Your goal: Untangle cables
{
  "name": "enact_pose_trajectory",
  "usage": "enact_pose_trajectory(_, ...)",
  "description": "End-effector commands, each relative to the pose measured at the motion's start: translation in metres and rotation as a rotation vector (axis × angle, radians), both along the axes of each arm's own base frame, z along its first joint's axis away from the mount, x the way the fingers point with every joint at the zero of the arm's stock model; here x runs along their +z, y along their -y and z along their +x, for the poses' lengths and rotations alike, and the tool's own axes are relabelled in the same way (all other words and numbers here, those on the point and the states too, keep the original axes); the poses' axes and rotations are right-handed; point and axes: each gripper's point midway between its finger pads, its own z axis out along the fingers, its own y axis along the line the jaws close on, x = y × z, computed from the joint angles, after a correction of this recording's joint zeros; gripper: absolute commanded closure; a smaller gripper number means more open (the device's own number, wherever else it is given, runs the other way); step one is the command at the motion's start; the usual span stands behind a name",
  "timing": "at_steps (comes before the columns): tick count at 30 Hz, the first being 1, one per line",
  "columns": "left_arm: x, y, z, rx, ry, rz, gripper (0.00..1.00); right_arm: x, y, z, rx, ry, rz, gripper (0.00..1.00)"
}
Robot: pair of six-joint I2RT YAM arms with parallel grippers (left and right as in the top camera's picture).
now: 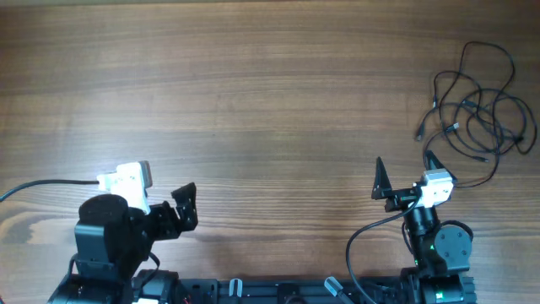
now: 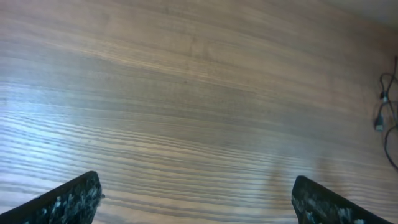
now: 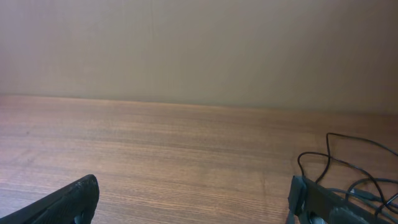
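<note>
The cables (image 1: 481,105) lie bunched in loose black loops at the far right of the wooden table, with small plug ends at their left side. Part of them shows at the right edge of the left wrist view (image 2: 387,118) and at the lower right of the right wrist view (image 3: 354,171). My left gripper (image 1: 186,207) is open and empty near the front left, far from the cables; it also shows in its wrist view (image 2: 196,199). My right gripper (image 1: 405,173) is open and empty, just in front and left of the bunch; it also shows in its wrist view (image 3: 193,199).
The wooden table (image 1: 253,93) spreads across the view. A plain beige wall (image 3: 199,43) stands behind its far edge. The arm bases (image 1: 105,245) sit along the front edge, with a thick black wire (image 1: 363,241) by the right base.
</note>
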Motion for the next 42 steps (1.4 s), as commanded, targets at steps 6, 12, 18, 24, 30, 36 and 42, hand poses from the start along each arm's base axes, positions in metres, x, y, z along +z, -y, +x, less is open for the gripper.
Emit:
enact_pose_trajectory(6, -0.045, -0.001, 0.021, 0.042, 0.295, -0.062, 0.00, 0.003, -0.001, -0.001, 0.009, 0.016, -0.012, 0.00)
enact_pose_trajectory(12, -0.047, 0.001, 0.047, 0.041, 0.538, -0.101, 0.00, 0.003, -0.001, -0.001, 0.009, 0.016, -0.012, 0.00)
enact_pose_trajectory(18, -0.022, -0.002, 0.061, 0.033, 0.799, -0.040, 0.00, 0.003, -0.001, -0.001, 0.009, 0.016, -0.012, 0.00)
enact_pose_trajectory(24, -0.042, -0.002, 0.062, -0.004, 0.735, 0.065, 0.00, 0.003, -0.001, -0.001, 0.009, 0.016, -0.012, 0.00)
enact_pose_trajectory(30, -0.064, -0.002, 0.061, -0.009, 0.645, 0.060, 0.00, 0.003, -0.001, -0.001, 0.009, 0.016, -0.012, 0.00)
enact_pose_trajectory(36, -0.063, -0.002, 0.061, -0.003, 0.646, 0.046, 0.00, 0.003, -0.001, -0.001, 0.009, 0.016, -0.012, 0.00)
enact_pose_trajectory(42, -0.063, -0.002, 0.061, -0.003, 0.646, 0.046, 0.00, 0.003, -0.001, -0.001, 0.009, 0.016, -0.012, 0.00)
